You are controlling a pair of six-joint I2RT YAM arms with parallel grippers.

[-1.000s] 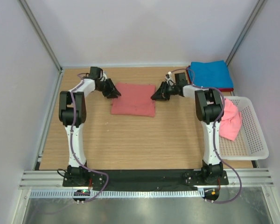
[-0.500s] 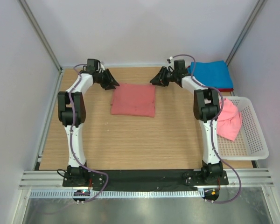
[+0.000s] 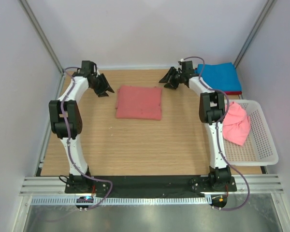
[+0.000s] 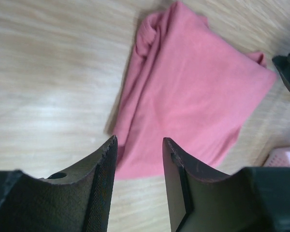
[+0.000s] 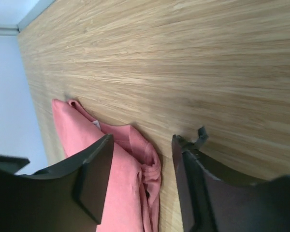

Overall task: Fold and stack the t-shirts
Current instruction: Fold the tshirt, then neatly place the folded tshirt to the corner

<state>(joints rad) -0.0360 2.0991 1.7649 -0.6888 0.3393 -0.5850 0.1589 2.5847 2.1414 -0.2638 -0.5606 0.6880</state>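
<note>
A salmon-red t-shirt (image 3: 139,102) lies folded in a flat rectangle on the wooden table, at the middle of its far half. My left gripper (image 3: 102,87) hovers off the shirt's far left corner, open, with nothing between its fingers; in the left wrist view the shirt (image 4: 193,96) lies beyond the left gripper (image 4: 139,140). My right gripper (image 3: 166,79) hangs off the far right corner, open and empty; below the right gripper (image 5: 142,139) the shirt's bunched collar edge (image 5: 150,164) shows. A folded blue t-shirt (image 3: 218,77) lies at the far right. A pink t-shirt (image 3: 233,124) sits crumpled in the basket.
A white mesh basket (image 3: 261,145) stands at the table's right edge. A dark red strip (image 3: 233,93) shows under the blue shirt's near edge. White walls and metal frame posts close in the back and the sides. Bare wood (image 3: 135,145) stretches from the folded shirt to the arm bases.
Both grippers have opened, left the salmon-red shirt's far corners and drawn back outward toward the far edge. The shirt stays folded on the table.
</note>
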